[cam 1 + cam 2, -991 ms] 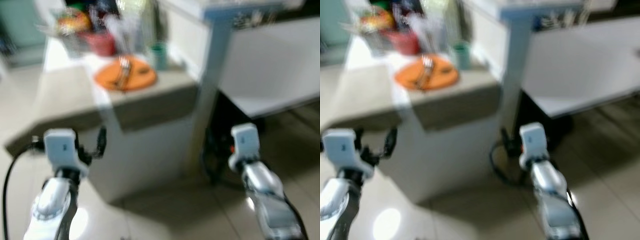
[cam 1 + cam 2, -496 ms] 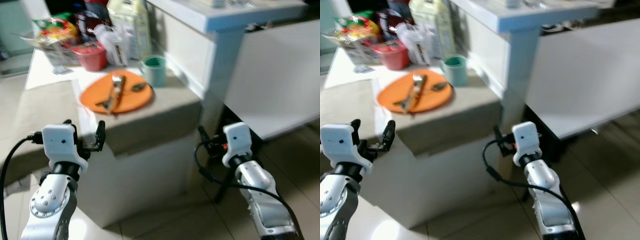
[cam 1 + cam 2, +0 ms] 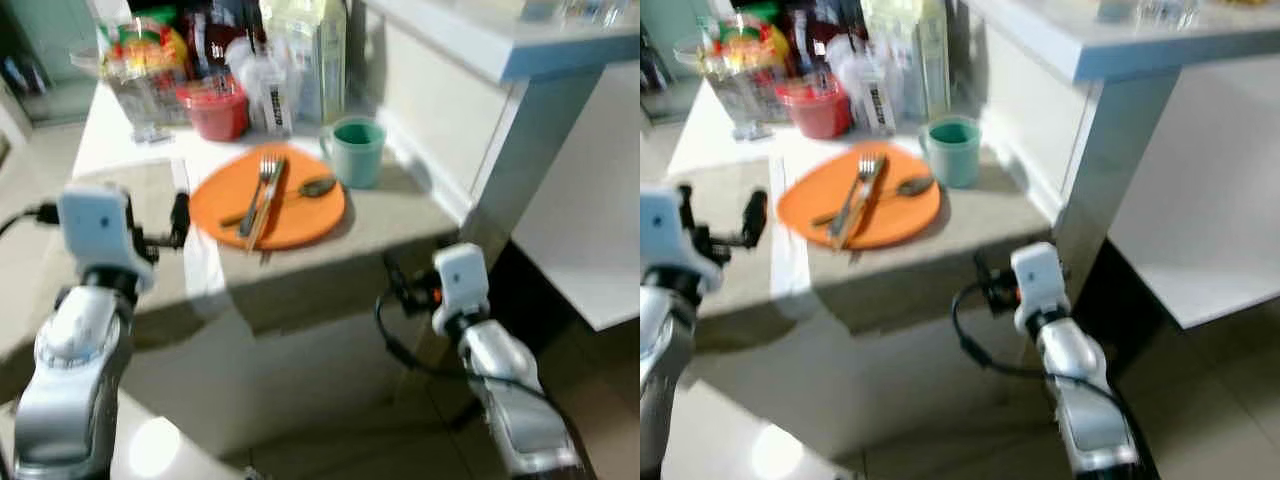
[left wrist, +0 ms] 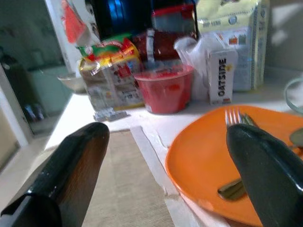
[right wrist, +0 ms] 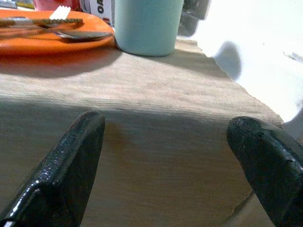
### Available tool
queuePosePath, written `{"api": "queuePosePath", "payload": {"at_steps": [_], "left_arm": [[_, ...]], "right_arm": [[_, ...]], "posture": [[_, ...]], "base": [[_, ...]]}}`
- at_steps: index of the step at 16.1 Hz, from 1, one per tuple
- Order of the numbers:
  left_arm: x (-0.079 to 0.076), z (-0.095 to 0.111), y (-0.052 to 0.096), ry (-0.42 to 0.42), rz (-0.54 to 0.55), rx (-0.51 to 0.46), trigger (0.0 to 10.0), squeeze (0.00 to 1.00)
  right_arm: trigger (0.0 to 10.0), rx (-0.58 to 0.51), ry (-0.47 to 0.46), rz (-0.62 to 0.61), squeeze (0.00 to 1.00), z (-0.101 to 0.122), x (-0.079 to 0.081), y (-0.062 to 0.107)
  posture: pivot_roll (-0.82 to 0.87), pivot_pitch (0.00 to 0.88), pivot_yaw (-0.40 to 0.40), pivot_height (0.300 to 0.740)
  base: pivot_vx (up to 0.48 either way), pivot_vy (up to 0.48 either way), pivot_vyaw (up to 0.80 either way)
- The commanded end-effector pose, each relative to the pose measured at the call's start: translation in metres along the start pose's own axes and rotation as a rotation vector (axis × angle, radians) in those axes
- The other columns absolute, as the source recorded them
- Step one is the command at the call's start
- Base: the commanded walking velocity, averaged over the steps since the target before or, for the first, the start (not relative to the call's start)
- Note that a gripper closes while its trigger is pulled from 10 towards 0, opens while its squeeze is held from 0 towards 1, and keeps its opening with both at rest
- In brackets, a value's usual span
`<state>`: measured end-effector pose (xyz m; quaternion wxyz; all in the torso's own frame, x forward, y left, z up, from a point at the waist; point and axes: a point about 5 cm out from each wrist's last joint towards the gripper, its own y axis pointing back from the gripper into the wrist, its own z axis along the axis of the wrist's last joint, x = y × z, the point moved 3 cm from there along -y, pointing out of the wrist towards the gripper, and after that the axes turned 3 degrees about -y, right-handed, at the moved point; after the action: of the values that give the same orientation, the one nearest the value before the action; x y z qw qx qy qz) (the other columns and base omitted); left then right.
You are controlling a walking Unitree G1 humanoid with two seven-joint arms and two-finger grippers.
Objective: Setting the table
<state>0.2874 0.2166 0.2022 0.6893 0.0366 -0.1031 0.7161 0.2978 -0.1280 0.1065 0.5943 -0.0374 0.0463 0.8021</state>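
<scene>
An orange plate (image 3: 268, 207) lies on a beige mat (image 3: 400, 205) on the counter, carrying a fork (image 3: 262, 178), a knife and a spoon (image 3: 315, 187). A teal cup (image 3: 358, 150) stands just right of the plate. My left gripper (image 4: 168, 132) is open, raised at counter height left of the plate and pointing at it. My right gripper (image 5: 168, 123) is open too, low at the counter's front edge (image 3: 330, 285), facing the mat and the cup (image 5: 147, 26).
Behind the plate stand a red bowl (image 3: 213, 108), snack packets (image 3: 140, 55), a small carton (image 4: 222, 71) and a tall bag (image 3: 305, 50). A white raised shelf (image 3: 520, 50) and its post flank the counter on the right. Pale floor lies below.
The camera has come closer to the counter and the view has sharpened. Only the left arm has risen: the left gripper is now at counter height beside the plate, the right one at the counter's front edge.
</scene>
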Motion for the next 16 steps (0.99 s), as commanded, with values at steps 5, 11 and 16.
{"api": "queuePosePath", "payload": {"at_steps": [5,11,16], "left_arm": [[-0.004,0.009,-0.048,0.051,-0.143,0.087,10.0,0.00],[-0.032,0.024,-0.098,0.091,-0.292,0.090,10.0,0.00],[-0.046,0.017,-0.134,0.077,-0.335,0.138,10.0,0.00]], "right_arm": [[10.0,-0.026,0.003,0.014,0.00,0.005,0.008,-0.003],[10.0,-0.033,0.000,0.010,0.00,0.006,0.014,0.002],[10.0,-0.024,0.014,-0.022,0.00,0.006,0.008,0.013]], "posture": [[-0.03,0.026,0.060,0.740],[-0.06,0.047,0.083,0.740],[-0.13,0.072,0.103,0.740]], "base": [[0.000,0.000,0.00],[0.000,0.000,0.00],[0.000,0.000,0.00]]}}
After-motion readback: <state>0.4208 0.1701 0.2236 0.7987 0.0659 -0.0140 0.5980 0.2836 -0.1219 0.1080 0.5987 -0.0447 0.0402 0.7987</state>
